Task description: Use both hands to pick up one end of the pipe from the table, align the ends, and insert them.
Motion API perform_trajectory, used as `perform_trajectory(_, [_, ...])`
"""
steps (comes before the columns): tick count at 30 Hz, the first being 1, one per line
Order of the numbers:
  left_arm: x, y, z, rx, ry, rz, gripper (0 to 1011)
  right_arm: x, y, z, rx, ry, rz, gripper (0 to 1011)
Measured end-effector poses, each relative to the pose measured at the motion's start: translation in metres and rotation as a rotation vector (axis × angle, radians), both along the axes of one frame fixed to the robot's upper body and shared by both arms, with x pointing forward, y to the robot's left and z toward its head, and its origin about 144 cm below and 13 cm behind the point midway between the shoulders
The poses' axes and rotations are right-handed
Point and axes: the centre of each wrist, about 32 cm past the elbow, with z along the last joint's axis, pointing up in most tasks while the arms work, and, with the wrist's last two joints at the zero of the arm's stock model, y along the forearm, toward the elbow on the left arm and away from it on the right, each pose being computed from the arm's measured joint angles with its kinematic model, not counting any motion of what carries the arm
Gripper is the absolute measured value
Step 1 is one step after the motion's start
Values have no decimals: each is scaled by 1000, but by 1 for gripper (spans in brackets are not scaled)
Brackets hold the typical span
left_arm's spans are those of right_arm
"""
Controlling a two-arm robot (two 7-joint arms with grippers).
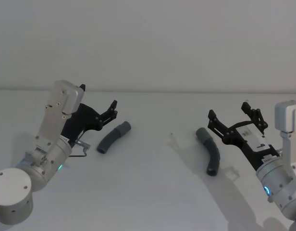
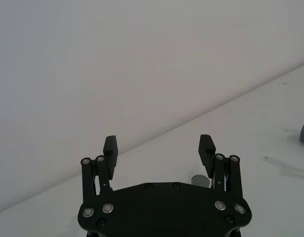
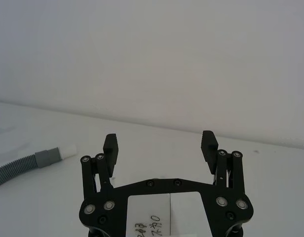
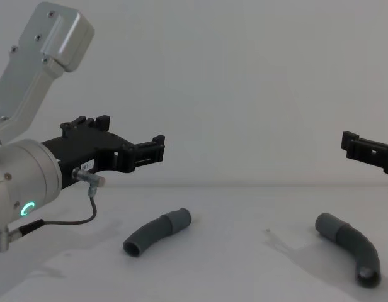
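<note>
Two curved grey pipe pieces lie flat on the white worktop (image 1: 153, 197), well apart from each other, and no fingers touch them. The left pipe piece (image 1: 113, 137) lies on the robot's left side, with its wider smooth cuff (image 1: 124, 128) at the far end and its open mouth turned to the near side. The right pipe piece (image 1: 210, 150) lies on the robot's right side and bends toward the robot. In the right wrist view it shows a ribbed body, then a grey cuff, then a narrow white tip (image 3: 68, 150) that rests on the worktop. The left gripper (image 2: 159, 147) hangs in the air above the worktop, just beside the left pipe piece, on its outer side. Its fingers (image 2: 110, 145) are spread wide and hold nothing. A green ring light (image 4: 24, 208) glows on its silver wrist, and a thin cable (image 4: 73, 221) hangs below it. The right gripper (image 3: 160, 144) is also raised over the worktop, near the right pipe piece, on its outer side. Its fingers are wide apart too, with nothing between them. A plain pale wall (image 1: 153, 43) stands behind the worktop.
</note>
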Motion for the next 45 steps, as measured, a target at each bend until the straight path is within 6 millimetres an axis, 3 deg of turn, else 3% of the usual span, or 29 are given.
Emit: perform_trajectory(45, [0,0,0,0,0,0,1000,0,0,0,0,1,0,1001])
